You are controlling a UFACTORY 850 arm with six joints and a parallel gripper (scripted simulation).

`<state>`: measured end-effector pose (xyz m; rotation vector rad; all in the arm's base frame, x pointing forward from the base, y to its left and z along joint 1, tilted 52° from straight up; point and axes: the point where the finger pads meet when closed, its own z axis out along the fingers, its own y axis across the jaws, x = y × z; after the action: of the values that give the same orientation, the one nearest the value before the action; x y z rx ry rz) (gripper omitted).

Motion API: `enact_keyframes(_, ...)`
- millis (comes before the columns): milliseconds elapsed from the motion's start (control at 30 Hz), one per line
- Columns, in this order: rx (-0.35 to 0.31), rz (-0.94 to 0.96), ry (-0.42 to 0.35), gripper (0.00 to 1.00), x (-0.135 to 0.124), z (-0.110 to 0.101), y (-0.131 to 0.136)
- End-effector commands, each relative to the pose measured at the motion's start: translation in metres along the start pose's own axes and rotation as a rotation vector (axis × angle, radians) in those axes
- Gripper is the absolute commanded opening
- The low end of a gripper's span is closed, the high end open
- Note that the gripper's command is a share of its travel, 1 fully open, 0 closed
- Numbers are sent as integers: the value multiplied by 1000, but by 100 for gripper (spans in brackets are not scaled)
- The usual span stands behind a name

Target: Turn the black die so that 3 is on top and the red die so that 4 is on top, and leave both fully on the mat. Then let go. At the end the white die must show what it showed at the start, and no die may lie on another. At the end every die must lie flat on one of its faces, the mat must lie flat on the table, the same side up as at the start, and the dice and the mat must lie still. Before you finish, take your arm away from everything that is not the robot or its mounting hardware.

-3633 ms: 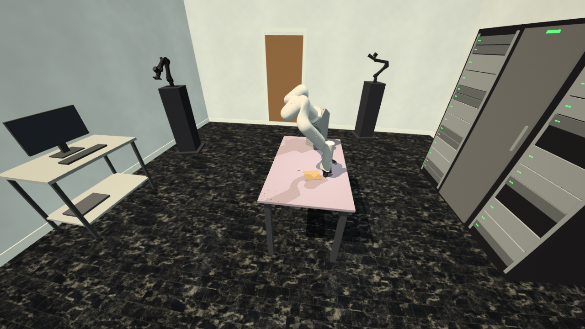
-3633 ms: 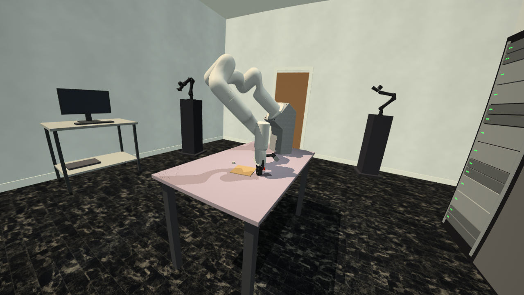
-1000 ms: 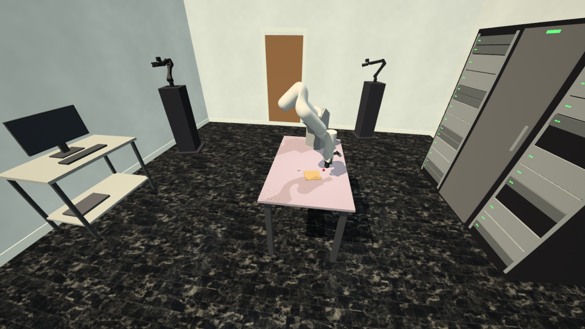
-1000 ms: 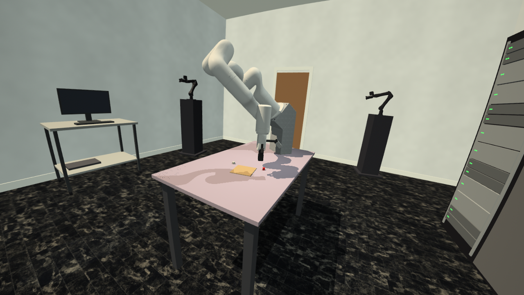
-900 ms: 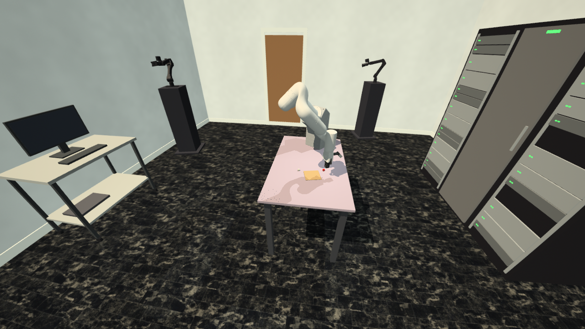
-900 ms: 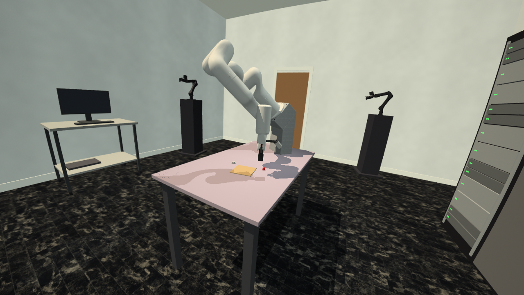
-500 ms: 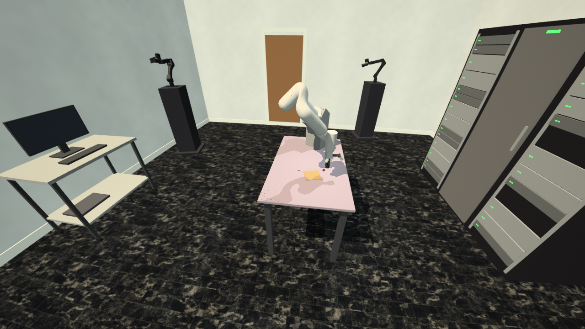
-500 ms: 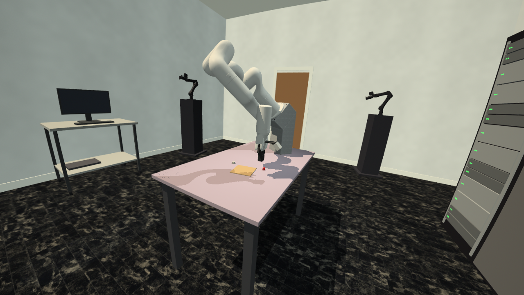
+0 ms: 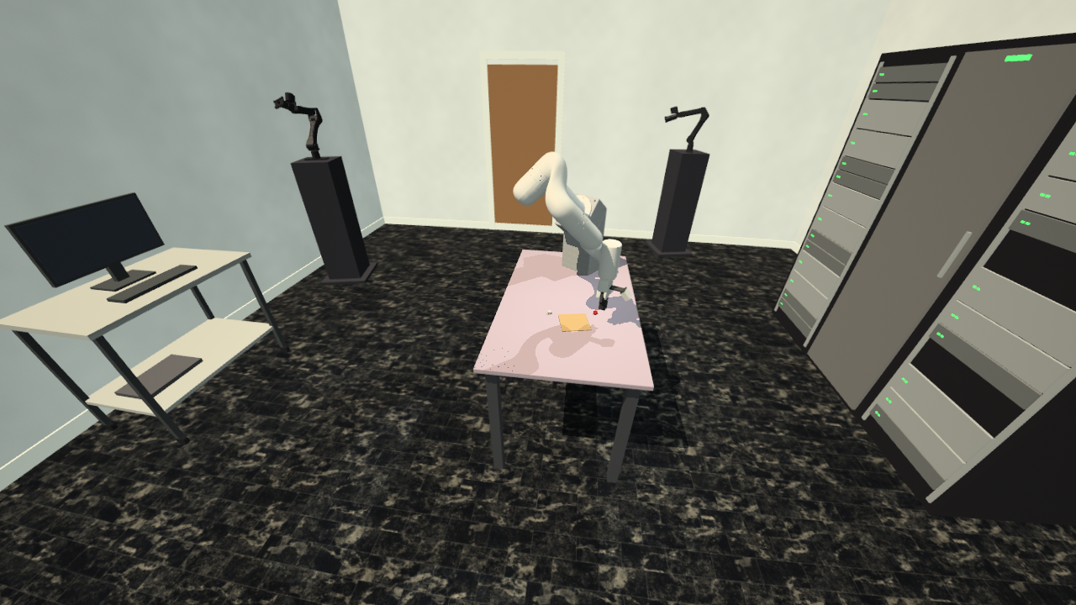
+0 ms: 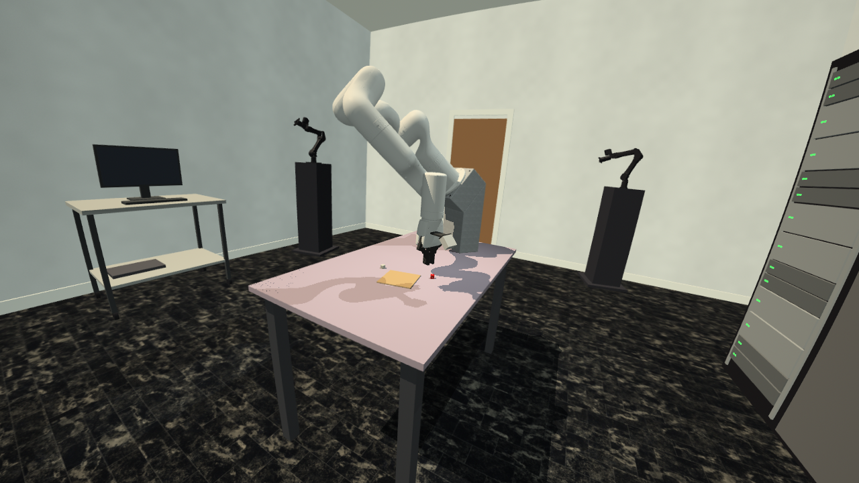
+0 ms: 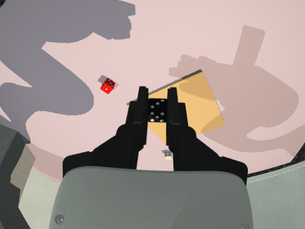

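Nearest the wrist camera, the gripper [image 11: 157,104] is seen closed narrowly on the black die [image 11: 157,111], which is held above the table [image 11: 237,13] with a pipped face toward the lens. Below it, the white die [image 11: 168,154] lies on the table off the mat [image 11: 199,106]. Beyond the fingers the mat lies flat. Farther left, the red die [image 11: 108,86] rests on the table, apart from the mat. Which faces are up cannot be told.
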<state>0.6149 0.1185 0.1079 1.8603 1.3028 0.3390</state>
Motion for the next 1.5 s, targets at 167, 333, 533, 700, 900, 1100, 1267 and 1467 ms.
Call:
enact_keyframes(167,-11,306,12,11,3,1,0)
enact_keyframes(333,-10,452,12,11,5,1,0)
enact_keyframes(533,-9,638,13,11,7,2,0)
enact_keyframes(700,-8,778,14,11,8,2,0)
enact_keyframes(900,-7,888,15,11,9,3,0)
enact_keyframes(1100,-7,924,15,11,9,3,0)
enact_keyframes(1267,-28,923,45,11,8,3,0)
enact_keyframes(1467,-83,921,164,11,8,3,-2)
